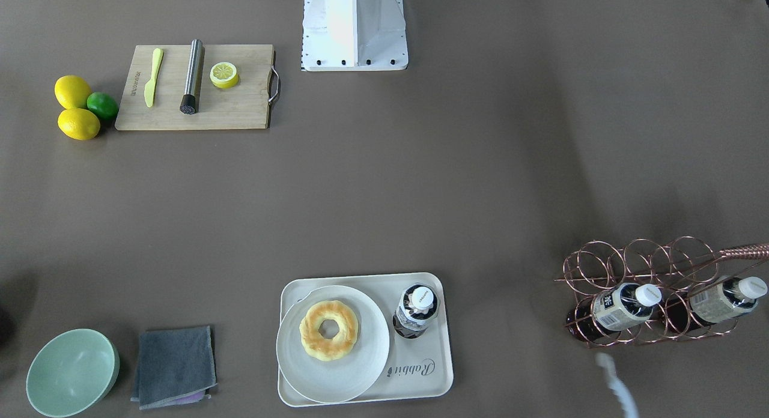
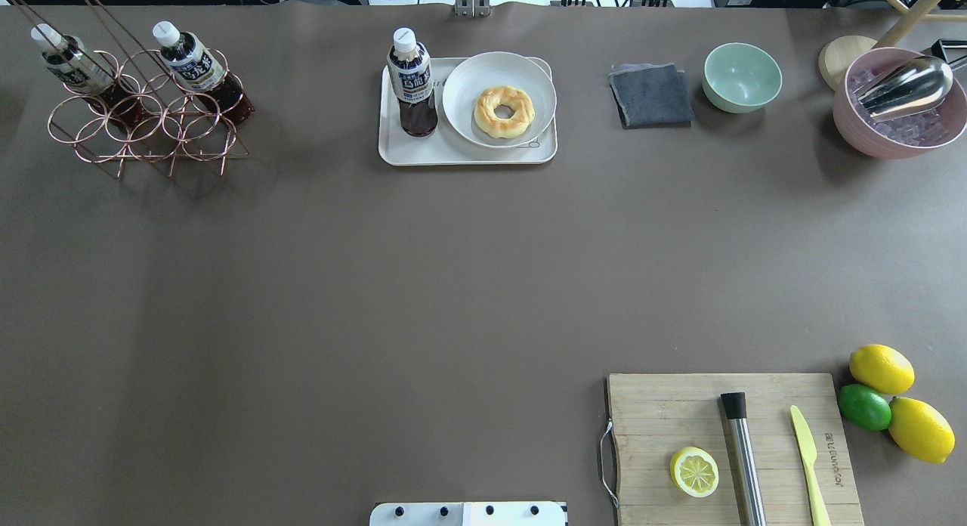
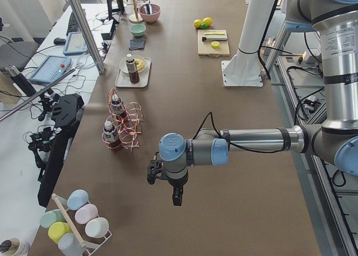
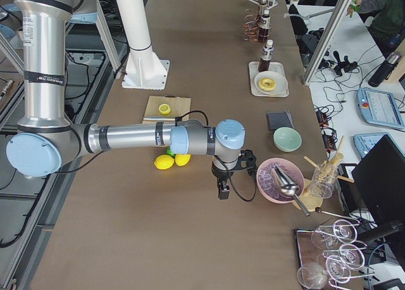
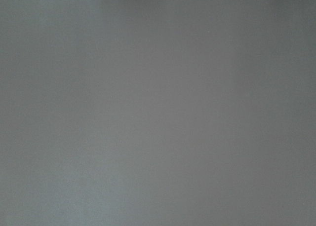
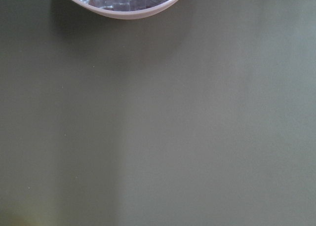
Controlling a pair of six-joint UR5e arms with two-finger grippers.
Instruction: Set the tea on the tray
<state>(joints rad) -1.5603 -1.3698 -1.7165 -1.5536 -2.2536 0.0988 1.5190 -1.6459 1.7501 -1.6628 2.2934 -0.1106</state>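
Two grippers are shown only from the table ends; what could be upset from here? — Student

Nearest, the left gripper (image 3: 175,199) is hung well above bare brown table. Whether its jaws are apart or closed cannot be told. The same is said of the right gripper (image 4: 221,192) at the opposite end, and no bottle is seen in either. Farther on, a copper wire rack (image 2: 143,129) with two matching bottles (image 2: 189,57) is set in the path of any new reach by the left arm, so it could be snagged, or a second bottle taken by mistake. Farthest, the small clear tea bottle with white cap and dark reddish-brown liquid (image 2: 412,84) is stood upright, tall and narrow. It is judged that a light nudge could tip it onto the round white plate (image 2: 464,95) and its glazed doughnut (image 2: 504,112).

Where is the tea placed relative to the grippers? — Student

It is stood on the bare strip of the cream-white rectangular plastic tray (image 1: 437,379), just beside the plate; contact cannot be told. It is kept well apart from both grippers, beyond the rack from the left one. The placement is judged complete. — Instructor
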